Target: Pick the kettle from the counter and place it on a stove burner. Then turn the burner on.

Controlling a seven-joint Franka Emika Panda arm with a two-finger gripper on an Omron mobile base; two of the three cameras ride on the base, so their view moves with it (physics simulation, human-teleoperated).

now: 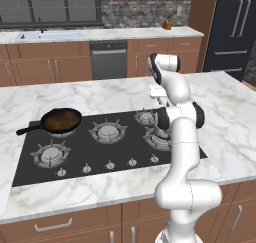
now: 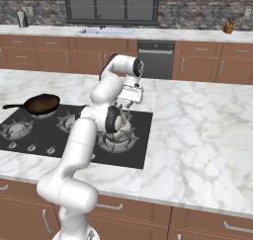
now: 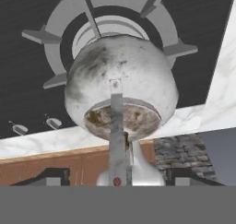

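Since kettle (image 3: 120, 87) sits on stove burner (image 3: 60, 29) at cooktop's right end, I read placement as done. Gripper (image 3: 113, 179) spread, fingertips either side of arched handle, nothing pinched. Rigid, slick metal, likely light; handle is safest hold.

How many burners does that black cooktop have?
5. Front left, back left under the frying pan, centre, back right, front right under the kettle, mostly hidden by the arm.
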